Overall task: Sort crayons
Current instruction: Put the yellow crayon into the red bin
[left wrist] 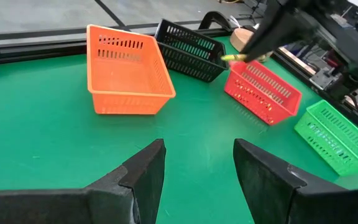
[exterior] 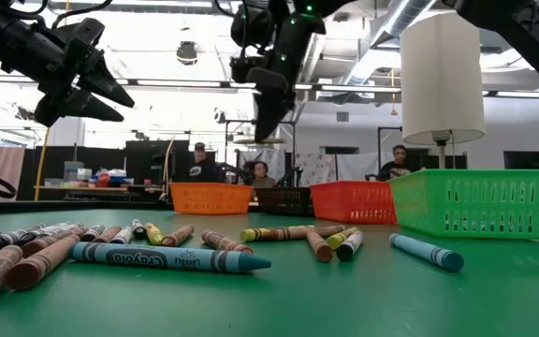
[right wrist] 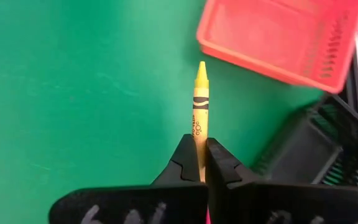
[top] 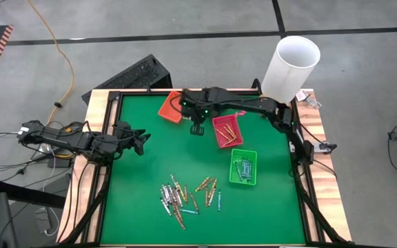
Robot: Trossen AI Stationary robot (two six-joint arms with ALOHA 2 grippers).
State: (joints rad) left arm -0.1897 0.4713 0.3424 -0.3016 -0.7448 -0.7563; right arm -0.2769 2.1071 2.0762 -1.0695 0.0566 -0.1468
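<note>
My right gripper (top: pixel 197 128) hangs over the far middle of the green mat, shut on a yellow crayon (right wrist: pixel 201 102). It is between the orange basket (top: pixel 170 107) and the red basket (top: pixel 227 131). The black basket (left wrist: pixel 188 50) stands just beyond it. A loose pile of crayons (top: pixel 187 195) lies flat on the mat near the front edge. My left gripper (top: pixel 142 141) waits open above the mat's left side, its fingers (left wrist: pixel 145 177) holding nothing. My right gripper pinches the yellow crayon's blunt end (right wrist: pixel 199 135) between its two fingertips. The crayon sticks out in line with the fingers, its pointed tip (right wrist: pixel 201 66) away from them. The fingers slant down from above. The crayon is lifted clear of the mat.
A green basket (top: pixel 243 167) with a few crayons in it stands right of centre. A tall white cylinder (top: pixel 291 65) stands at the far right corner. A wooden rim (top: pixel 95 131) borders the mat. People sit in the room behind the table (exterior: pixel 260 173).
</note>
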